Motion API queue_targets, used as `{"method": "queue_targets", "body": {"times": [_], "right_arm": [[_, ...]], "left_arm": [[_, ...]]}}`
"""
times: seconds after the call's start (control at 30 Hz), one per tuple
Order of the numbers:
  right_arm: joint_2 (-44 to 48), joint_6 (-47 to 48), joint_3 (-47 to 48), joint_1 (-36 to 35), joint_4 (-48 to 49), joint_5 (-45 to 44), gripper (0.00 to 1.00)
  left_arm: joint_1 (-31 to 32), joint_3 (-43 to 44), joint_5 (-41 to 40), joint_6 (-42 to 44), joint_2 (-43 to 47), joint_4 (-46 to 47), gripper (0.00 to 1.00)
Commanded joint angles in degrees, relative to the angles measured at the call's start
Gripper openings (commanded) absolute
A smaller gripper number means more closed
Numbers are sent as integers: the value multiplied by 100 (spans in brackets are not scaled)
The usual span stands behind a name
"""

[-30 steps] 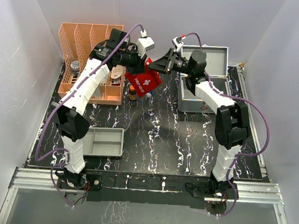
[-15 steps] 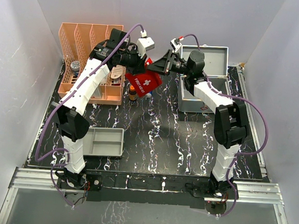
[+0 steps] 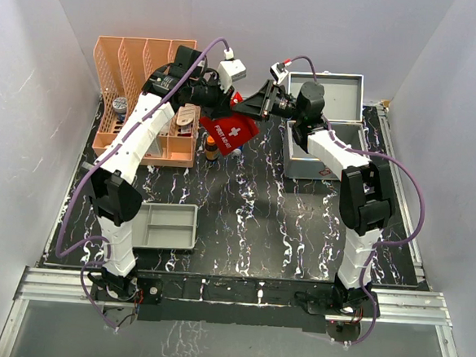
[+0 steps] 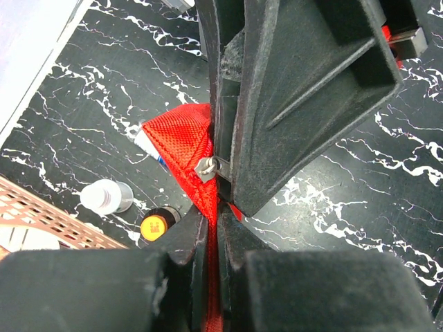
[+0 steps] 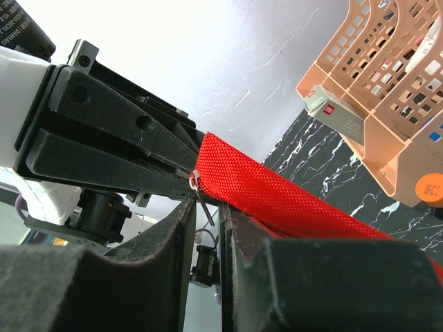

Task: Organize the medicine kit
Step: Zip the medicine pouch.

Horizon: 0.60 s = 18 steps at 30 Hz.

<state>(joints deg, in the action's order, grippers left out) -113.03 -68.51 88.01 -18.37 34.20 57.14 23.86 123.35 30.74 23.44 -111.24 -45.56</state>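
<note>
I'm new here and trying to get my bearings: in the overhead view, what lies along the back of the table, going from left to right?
orange desk rack → red first aid pouch → silver metal case

I have both arms stretched to the far side, meeting tip to tip in the air. The left arm (image 3: 134, 143) climbs from its base, bends at the elbow near the left edge and slants up and to the right. The left jaws are pressed fully together on the red pouch (image 3: 235, 129). The right arm (image 3: 333, 155) stands upright, folds at the elbow and runs leftward. The right jaws, almost closed, pinch the zipper pull (image 5: 203, 197), close against the left jaws.
</note>
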Motion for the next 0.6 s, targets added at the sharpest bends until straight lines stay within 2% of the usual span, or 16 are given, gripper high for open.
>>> {"method": "queue_targets", "body": {"times": [0.0,0.1,0.17,0.2,0.57], "right_arm": [[-10,-84,204,-19,532,-64,18],[-47,-126,232,-17,590,-50,14],[-54,-127,226,-17,625,-32,3],[-52,-127,226,-13,642,-12,0],[170,-64,-178,95,697,304,0]], "left_arm": [[49,233,327,55,175,-157,0],[49,229,332,65,172,-181,0],[49,225,336,65,167,-190,0],[49,225,334,64,167,-190,0],[48,242,144,120,204,-217,0]]}}
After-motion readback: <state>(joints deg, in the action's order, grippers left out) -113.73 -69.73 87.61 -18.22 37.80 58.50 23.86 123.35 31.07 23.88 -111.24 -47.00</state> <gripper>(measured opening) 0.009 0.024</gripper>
